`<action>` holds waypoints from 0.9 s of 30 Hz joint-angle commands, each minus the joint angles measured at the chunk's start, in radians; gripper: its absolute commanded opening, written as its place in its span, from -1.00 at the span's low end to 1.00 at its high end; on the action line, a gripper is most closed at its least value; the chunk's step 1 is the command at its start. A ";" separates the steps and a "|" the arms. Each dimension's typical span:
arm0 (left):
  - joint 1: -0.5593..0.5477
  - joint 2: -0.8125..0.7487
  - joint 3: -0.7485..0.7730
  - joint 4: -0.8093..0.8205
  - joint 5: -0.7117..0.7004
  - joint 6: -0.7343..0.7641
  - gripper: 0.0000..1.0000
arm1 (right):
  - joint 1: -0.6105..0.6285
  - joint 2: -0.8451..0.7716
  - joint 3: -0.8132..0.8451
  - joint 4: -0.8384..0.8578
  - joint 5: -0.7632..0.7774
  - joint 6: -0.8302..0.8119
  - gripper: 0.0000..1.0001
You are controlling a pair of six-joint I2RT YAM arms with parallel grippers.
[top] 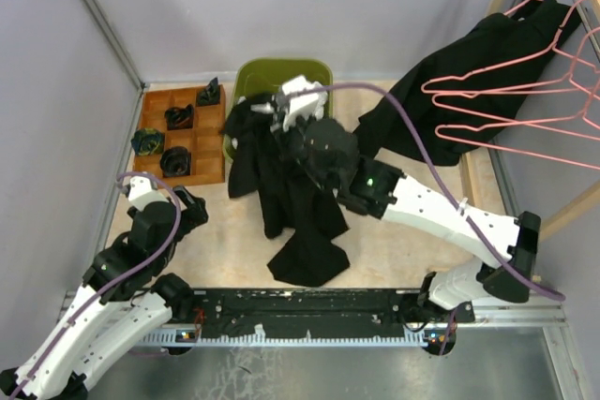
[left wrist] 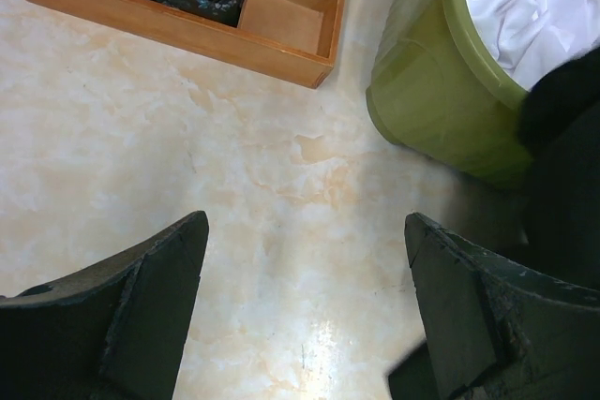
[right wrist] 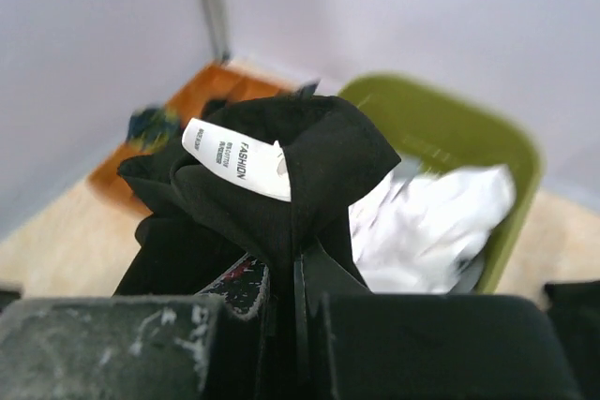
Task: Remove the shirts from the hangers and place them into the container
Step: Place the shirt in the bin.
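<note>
A: Right, what has the right gripper (right wrist: 298, 289) got?
B: Its jaws are clamped together on a bunched fold of a black shirt (right wrist: 281, 185). A white label (right wrist: 234, 158) sticks out of the fold just above the fingers.
A: And where is that against the container (top: 281, 66)?
B: The pinched fold sits over the container. The rest of the shirt hangs down from there and trails across the table on the container's near side, towards the arm bases.
A: Anything inside the container?
B: A white shirt (right wrist: 422, 222), crumpled up in it.
A: The left gripper (left wrist: 307, 241)?
B: Jaws spread wide with nothing between them, low over the table on the container's left, near the wooden tray (left wrist: 187, 30).
A: Other shirts?
B: Another black shirt (top: 469, 72) is draped well to the container's right, hanging among the pink hangers (top: 521, 110). I cannot tell which hanger carries it
</note>
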 commanded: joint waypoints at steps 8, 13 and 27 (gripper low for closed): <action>0.002 0.003 -0.010 0.029 0.012 0.025 0.81 | -0.187 0.364 0.643 0.106 0.122 -0.247 -1.00; 0.002 0.009 -0.012 0.032 0.014 0.028 0.81 | -0.251 0.664 0.937 0.031 0.176 -0.323 -1.00; 0.002 0.015 -0.018 0.045 0.020 0.039 0.81 | -0.424 1.084 0.947 -0.445 -0.128 0.070 -0.72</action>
